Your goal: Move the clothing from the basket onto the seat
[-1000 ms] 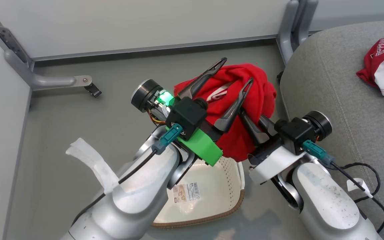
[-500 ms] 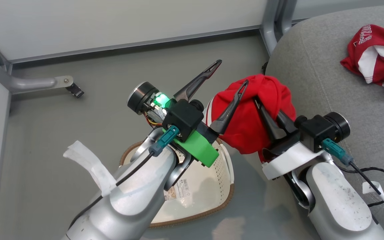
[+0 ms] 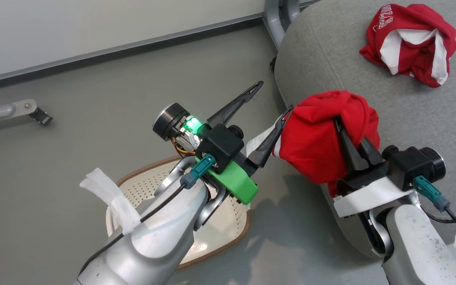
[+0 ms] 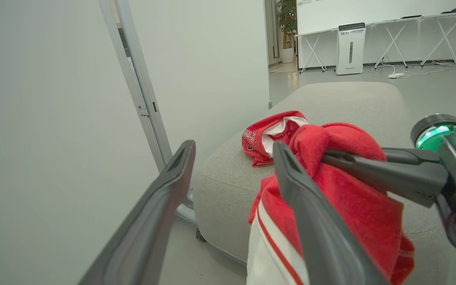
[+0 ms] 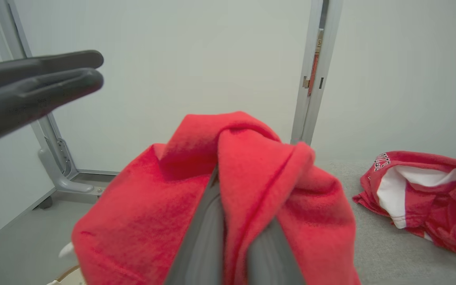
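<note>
The right hand (image 3: 337, 120) pinches a bunched red garment (image 3: 315, 146), holding it up at the near edge of the grey seat (image 3: 410, 114). The left hand (image 3: 275, 95) is spread wide and empty, one finger (image 3: 271, 136) just beside that cloth, above the white basket (image 3: 145, 188) on the floor (image 3: 73, 158). A second red-and-white garment (image 3: 410, 39) lies crumpled on the seat.

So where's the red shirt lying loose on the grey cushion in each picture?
Head view: loose garment at top right, on the seat.
Left wrist view: loose garment at centre, behind the held garment.
Right wrist view: loose garment at lower right.
Shared landmark: the held garment, pinched in the right fingers.
</note>
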Available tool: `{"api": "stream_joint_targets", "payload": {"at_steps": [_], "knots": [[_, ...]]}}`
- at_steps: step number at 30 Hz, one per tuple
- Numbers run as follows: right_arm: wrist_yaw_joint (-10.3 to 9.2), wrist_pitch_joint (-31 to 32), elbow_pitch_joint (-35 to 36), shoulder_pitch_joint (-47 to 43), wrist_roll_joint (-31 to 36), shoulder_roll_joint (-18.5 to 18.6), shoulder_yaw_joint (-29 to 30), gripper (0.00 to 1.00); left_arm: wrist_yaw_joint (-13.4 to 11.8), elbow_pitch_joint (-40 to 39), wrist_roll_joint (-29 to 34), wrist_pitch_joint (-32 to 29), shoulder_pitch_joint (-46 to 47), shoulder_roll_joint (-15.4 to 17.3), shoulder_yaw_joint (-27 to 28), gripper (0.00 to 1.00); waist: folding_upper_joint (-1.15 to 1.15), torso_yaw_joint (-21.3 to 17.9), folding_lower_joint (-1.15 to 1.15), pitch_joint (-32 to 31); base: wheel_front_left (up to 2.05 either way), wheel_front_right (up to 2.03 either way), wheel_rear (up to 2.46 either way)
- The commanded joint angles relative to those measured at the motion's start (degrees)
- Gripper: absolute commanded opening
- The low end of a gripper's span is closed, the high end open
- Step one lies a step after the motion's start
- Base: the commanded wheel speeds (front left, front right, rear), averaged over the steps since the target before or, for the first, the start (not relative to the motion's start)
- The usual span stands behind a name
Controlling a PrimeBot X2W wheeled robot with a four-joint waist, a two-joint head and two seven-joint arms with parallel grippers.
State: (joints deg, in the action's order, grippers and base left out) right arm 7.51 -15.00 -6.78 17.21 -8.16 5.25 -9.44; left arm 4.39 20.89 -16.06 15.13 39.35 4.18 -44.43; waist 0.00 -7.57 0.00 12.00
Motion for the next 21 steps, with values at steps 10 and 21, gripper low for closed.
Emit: {"api": "stream_joint_targets", "payload": {"at_steps": [10, 21], "knots": [[-0.04, -0.3, 2.5, -3.6, 0.7, -1.0, 4.5, 0.0, 0.3, 0.8, 0.7, 0.0, 0.2, 0.6, -0.9, 1.0, 0.0, -6.3, 0.0, 3.4, 0.0, 0.0, 0.0], [-0.04, -0.3, 3.5, -4.3, 0.6, -1.8, 7.2, 0.0, 0.5, 1.3, 0.6, 0.0, 1.5, 1.1, -1.4, 1.0, 0.0, -7.9, 0.0, 5.2, 0.0, 0.0, 0.0]]}}
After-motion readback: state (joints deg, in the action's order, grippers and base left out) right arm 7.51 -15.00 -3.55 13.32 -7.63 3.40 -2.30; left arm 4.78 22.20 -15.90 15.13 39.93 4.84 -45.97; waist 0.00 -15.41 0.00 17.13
